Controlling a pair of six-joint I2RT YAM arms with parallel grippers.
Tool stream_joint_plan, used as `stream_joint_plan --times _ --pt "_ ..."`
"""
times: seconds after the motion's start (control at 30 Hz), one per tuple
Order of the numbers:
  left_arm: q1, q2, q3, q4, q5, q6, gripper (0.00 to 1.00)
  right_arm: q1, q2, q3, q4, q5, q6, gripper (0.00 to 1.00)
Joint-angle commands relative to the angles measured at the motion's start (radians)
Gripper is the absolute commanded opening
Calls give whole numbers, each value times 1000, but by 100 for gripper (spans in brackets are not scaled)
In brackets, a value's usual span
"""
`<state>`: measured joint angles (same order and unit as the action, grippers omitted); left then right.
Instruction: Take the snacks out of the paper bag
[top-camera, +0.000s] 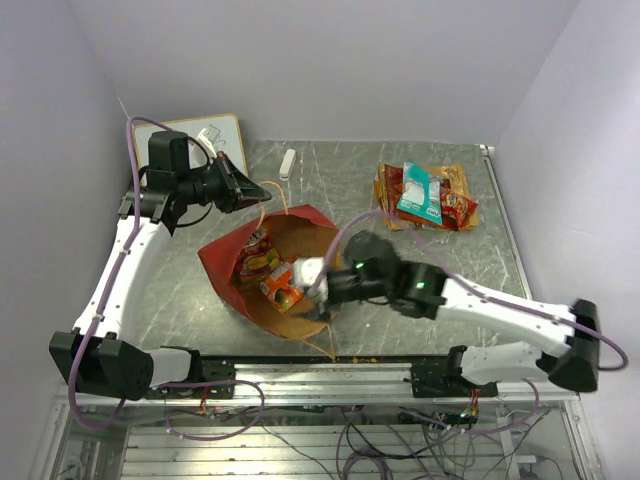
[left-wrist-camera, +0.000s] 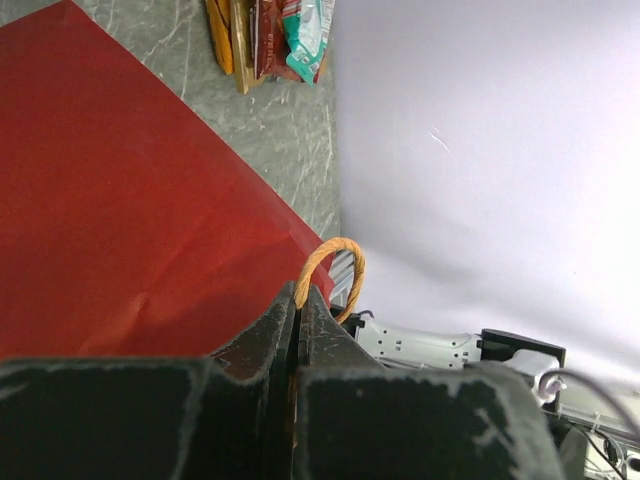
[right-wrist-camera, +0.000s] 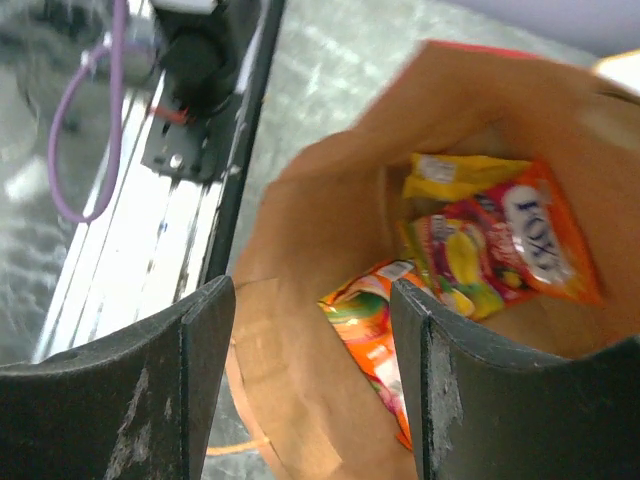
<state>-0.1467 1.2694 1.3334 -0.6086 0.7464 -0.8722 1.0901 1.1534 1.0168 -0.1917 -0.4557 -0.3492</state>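
The right gripper (right-wrist-camera: 310, 292) has its jaws spread at the mouth of the paper bag (top-camera: 222, 256). An orange packet (right-wrist-camera: 368, 335) shows between them on the brown lining, beside more snacks (right-wrist-camera: 500, 250). The left gripper (left-wrist-camera: 299, 300), pressed together, pinches the bag's tan cord handle (left-wrist-camera: 338, 258) toward the far-left corner of the bench (top-camera: 340, 170). Several loose packets (top-camera: 428, 195) lie piled near the far-right corner, well apart from the bag.

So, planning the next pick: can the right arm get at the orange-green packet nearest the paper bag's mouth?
Probably yes: the right tool hangs open at the paper bag's gaping mouth, with the orange-green packet straight ahead and nothing covering it.
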Motion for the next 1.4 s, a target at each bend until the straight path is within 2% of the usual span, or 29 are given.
stream_joint_plan --times 0.0,0.33,0.47,0.83,1.03,1.2,1.37 --pt "4 -18 7 29 27 -8 7 146 153 52 -130 188 -290 63" --pt "3 -16 25 -5 21 -5 7 167 343 0 -80 361 -573 63" --pt "3 -15 36 -36 15 10 7 155 399 -10 -37 377 -652 63" --pt "2 -10 45 -77 13 33 7 139 505 -88 172 417 -708 63" --pt "3 -2 72 -127 15 62 7 120 575 -74 254 405 -728 63" --pt "3 -7 72 -143 16 71 7 92 618 -56 302 399 -755 58" --pt "3 -2 80 -153 18 80 7 63 627 -36 301 387 -764 41"
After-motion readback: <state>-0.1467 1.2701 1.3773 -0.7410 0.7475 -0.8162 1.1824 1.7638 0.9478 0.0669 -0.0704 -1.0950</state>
